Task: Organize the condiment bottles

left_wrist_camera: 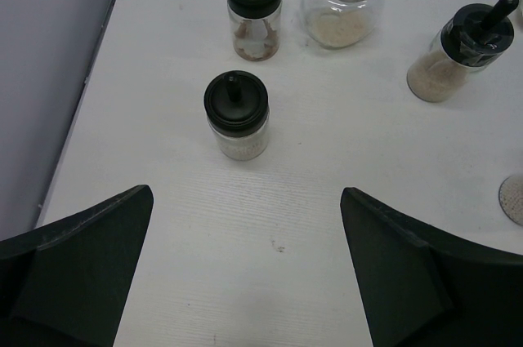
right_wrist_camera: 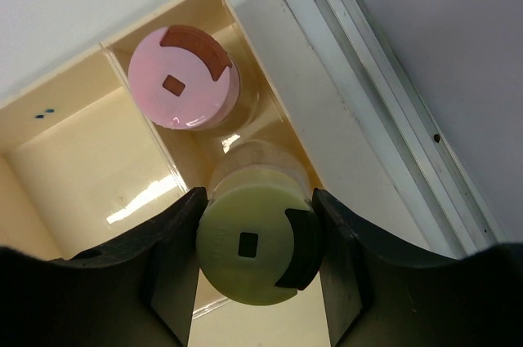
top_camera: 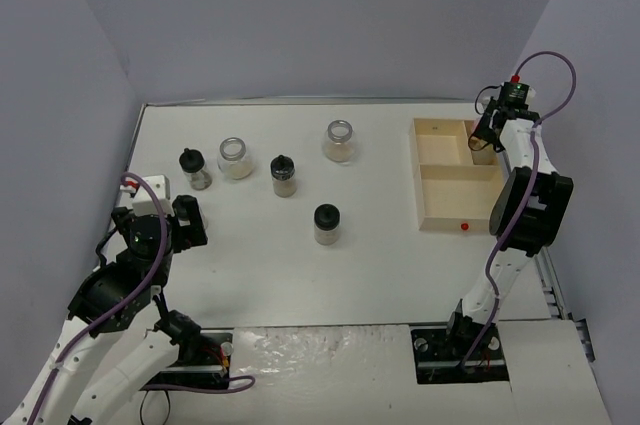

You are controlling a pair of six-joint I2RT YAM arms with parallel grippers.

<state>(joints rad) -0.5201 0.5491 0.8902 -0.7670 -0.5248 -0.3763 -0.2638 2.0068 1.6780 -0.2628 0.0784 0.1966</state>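
Three black-capped jars (top_camera: 195,169), (top_camera: 284,175), (top_camera: 326,224) and two silver-rimmed jars (top_camera: 235,158), (top_camera: 339,141) stand on the table's left half. A fourth black-capped jar (left_wrist_camera: 236,114) stands just ahead of my left gripper (left_wrist_camera: 245,192), which is wide open and empty near the left edge. My right gripper (right_wrist_camera: 255,241) is shut on the yellow-capped jar (right_wrist_camera: 245,224) in the back right compartment of the wooden tray (top_camera: 440,180). The pink-capped jar (right_wrist_camera: 184,77) stands in the same compartment, just beyond it. In the top view the right gripper (top_camera: 487,135) hides both.
The tray's other compartments (right_wrist_camera: 82,167) show bare wood. A small red dot (top_camera: 465,227) sits on the tray's front wall. A metal rail (right_wrist_camera: 384,118) runs along the table's right edge beside the tray. The purple wall (left_wrist_camera: 49,53) borders the left edge.
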